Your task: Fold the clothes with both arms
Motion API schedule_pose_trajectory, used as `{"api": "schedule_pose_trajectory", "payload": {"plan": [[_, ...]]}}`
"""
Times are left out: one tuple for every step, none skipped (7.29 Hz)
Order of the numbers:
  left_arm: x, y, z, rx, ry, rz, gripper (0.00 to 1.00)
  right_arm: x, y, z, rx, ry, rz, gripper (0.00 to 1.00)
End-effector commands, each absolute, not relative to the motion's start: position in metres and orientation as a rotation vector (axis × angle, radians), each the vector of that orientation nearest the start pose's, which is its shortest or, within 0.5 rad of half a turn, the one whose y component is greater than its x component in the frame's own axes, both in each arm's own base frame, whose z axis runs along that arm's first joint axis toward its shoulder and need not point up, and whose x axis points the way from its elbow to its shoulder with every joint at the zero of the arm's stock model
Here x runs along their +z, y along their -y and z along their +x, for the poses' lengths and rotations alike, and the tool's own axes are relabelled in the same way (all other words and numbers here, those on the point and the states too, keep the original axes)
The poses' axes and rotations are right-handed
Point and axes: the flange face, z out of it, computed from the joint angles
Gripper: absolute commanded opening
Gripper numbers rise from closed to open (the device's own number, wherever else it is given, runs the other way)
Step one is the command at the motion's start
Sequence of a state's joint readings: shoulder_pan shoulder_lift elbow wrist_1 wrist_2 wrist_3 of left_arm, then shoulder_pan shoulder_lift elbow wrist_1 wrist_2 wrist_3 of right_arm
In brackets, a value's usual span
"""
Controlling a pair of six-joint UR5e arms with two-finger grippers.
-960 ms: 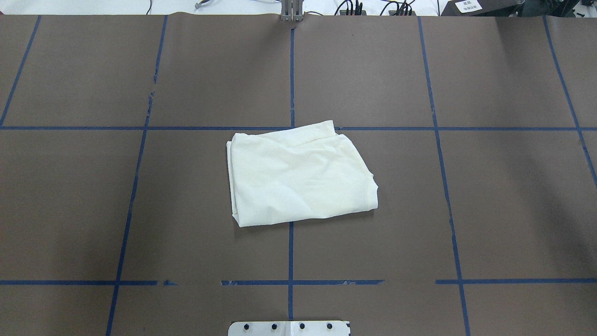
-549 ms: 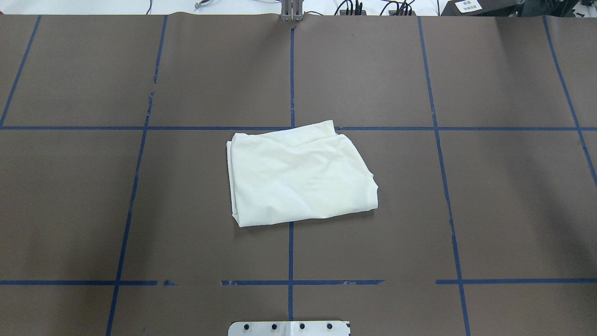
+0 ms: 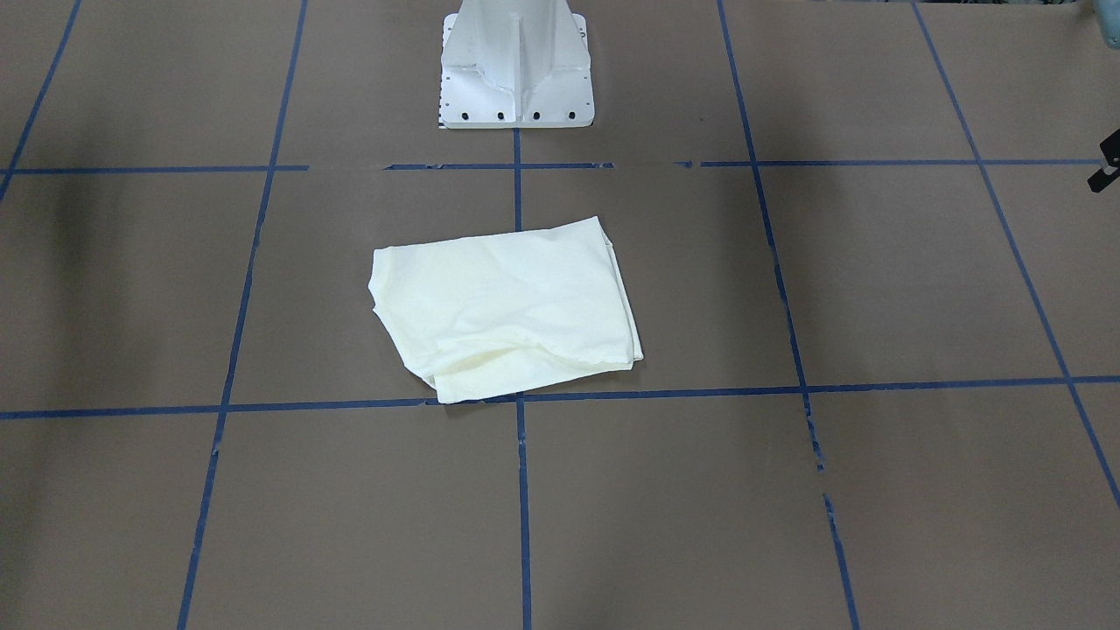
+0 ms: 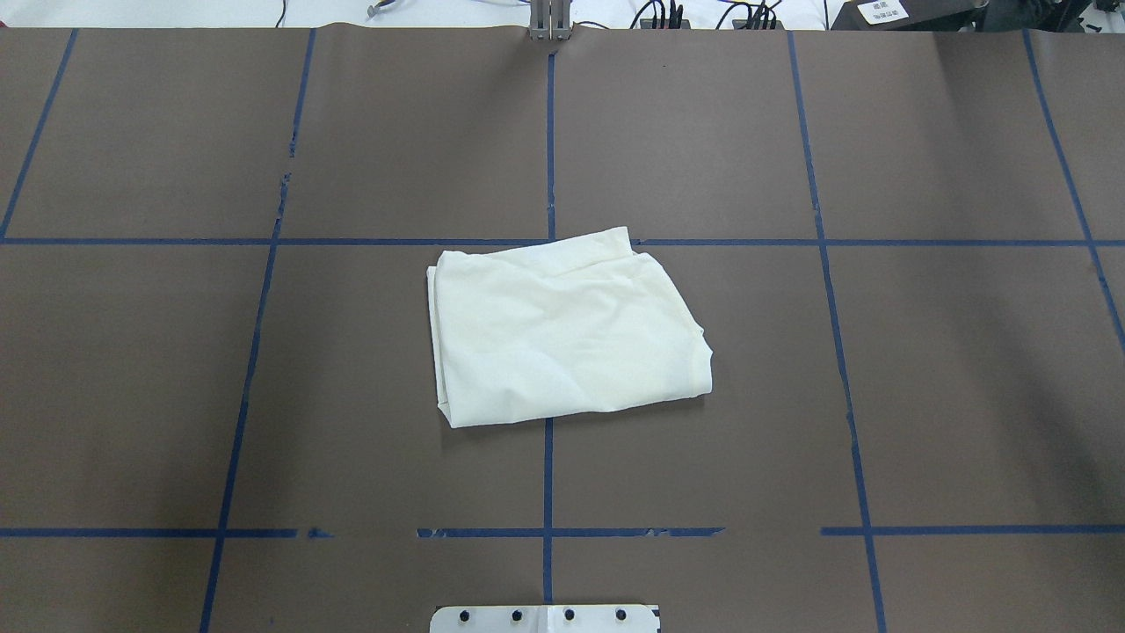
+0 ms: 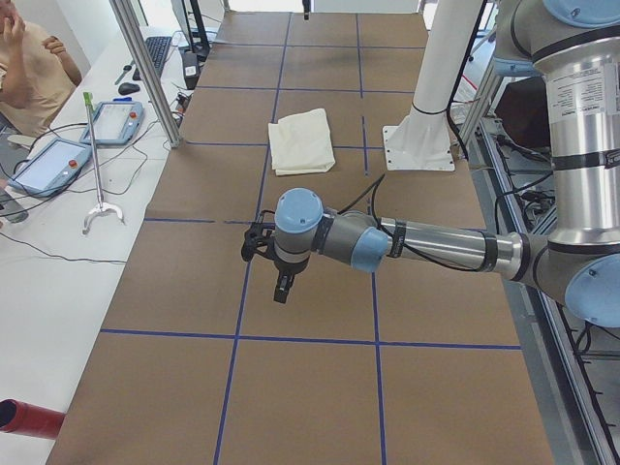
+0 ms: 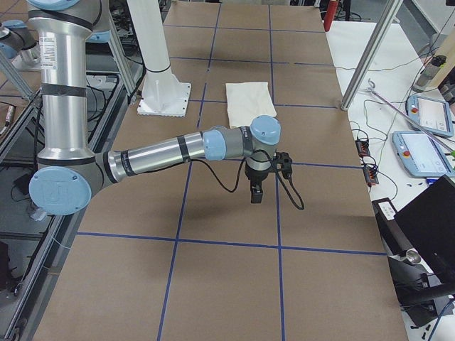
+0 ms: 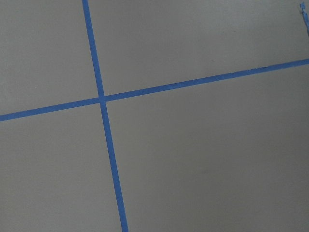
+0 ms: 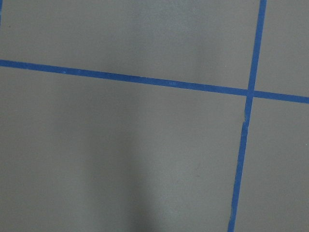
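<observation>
**T-shirt (image 4: 567, 334), cream-white, folded packet: lying well apart from both grippers**

**Left gripper (image 5: 282, 288).** It is hanging fingers-down over the brown mat (image 4: 176, 396), and nothing is dangling from it. How wide its jaws are standing cannot be told from the side view. Its wrist camera is showing only bare mat and a crossing of blue tape lines (image 7: 101, 99) beneath it.

**Right gripper (image 6: 257, 193).** It is hanging the same way at the other end of the table, and nothing is trailing from it. Its jaw width cannot be told either. Its wrist camera is also showing only mat and tape.

**Outward from the grippers.** The T-shirt is lying between the two, far beyond each gripper's fingertips. It is resting flat on the mat near the white pedestal base (image 3: 516, 66). The plain side is facing up and no print is showing. On the edge farthest from the pedestal, a lower layer is poking out past the top layer. The packet is sitting slightly askew to the tape grid.

**Status (judged).** The folding is looking finished or nearly so.

**Risks (judged).**
- The folds are looking loose and are lying under their own weight only. A gripper coming back for a tidy-up could pinch just the top layer and peel the packet open.
- A low sideways pass could be dragging the cloth and skewing it further.

**Containers.** None is showing in these views.
</observation>
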State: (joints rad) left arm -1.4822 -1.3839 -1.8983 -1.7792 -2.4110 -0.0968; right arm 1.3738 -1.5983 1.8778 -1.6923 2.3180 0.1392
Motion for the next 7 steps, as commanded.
{"api": "schedule_pose_trajectory", "payload": {"plan": [[0.533,0.426,-0.022,0.145,-0.859,0.267,1.00,0.534,0.479,-0.030,-0.117,0.769,0.028,1.00],[0.522,0.423,-0.022,0.154,-0.857,0.287,1.00,0.533,0.479,-0.030,-0.118,0.778,0.026,1.00],[0.524,0.421,-0.023,0.152,-0.857,0.283,1.00,0.534,0.479,-0.030,-0.117,0.778,0.024,1.00],[0.527,0.420,-0.023,0.146,-0.856,0.269,1.00,0.535,0.479,-0.030,-0.117,0.776,0.023,1.00],[0.527,0.417,-0.024,0.122,-0.855,0.223,1.00,0.533,0.479,-0.030,-0.110,0.780,0.023,1.00],[0.528,0.413,-0.023,0.091,-0.851,0.147,1.00,0.531,0.479,-0.030,-0.104,0.780,0.023,1.00],[0.529,0.412,-0.023,0.083,-0.850,0.129,1.00,0.532,0.479,-0.030,-0.103,0.780,0.022,1.00]]}}
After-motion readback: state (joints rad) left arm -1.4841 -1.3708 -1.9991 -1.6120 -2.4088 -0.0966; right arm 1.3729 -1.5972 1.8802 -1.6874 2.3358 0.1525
